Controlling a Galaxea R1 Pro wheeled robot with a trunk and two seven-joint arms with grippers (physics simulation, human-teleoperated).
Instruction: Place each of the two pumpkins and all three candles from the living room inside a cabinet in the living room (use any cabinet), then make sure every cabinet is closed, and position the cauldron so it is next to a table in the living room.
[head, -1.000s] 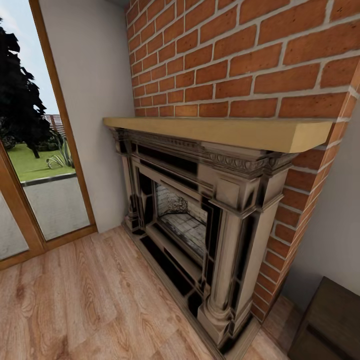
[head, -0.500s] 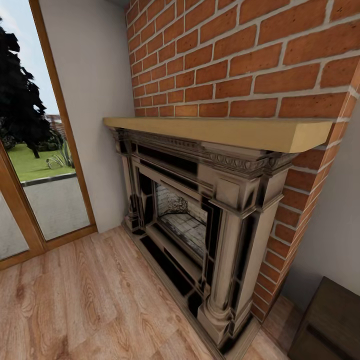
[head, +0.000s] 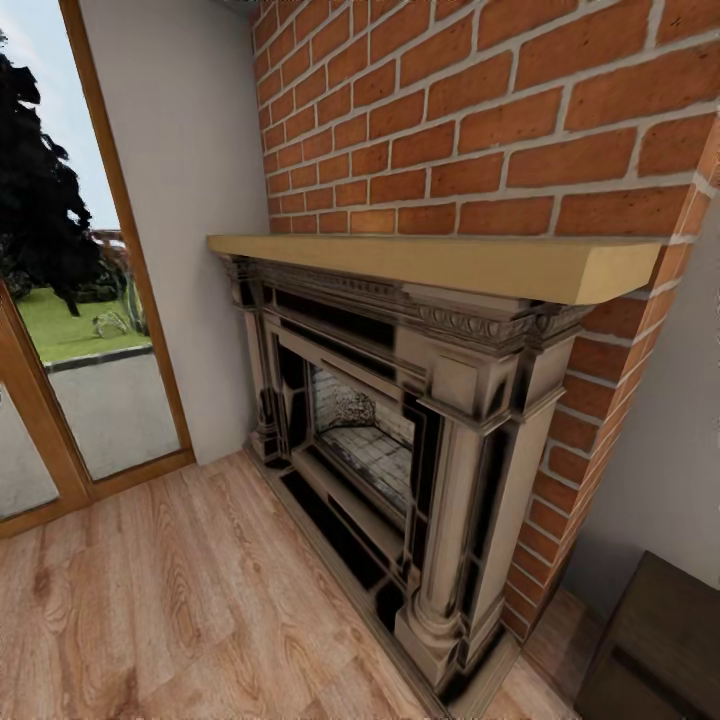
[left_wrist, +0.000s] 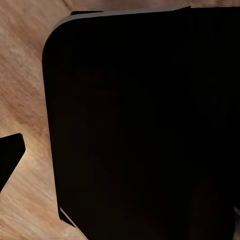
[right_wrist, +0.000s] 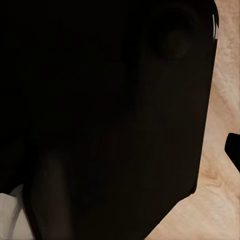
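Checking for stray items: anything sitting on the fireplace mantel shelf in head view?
No, the tan mantel shelf above the fireplace is bare.

Much cut off at the edges — both wrist views mostly blocked

In the head view, the cabinet (head: 655, 650) is showing just one dark-brown corner, with the rest running out past the picture's lower right edge, so its drawers cannot be told as open or closed. The fireplace surround (head: 400, 440) is losing its base at the bottom edge, and the brick wall (head: 480, 110) is being cropped at the top and right. The glass door (head: 70, 280) is being cut by the left edge. In each wrist view a large black body (left_wrist: 145, 125) is standing close before the camera and hiding nearly everything — only slivers of wooden floor (right_wrist: 222, 150) are showing beside it, blurred.
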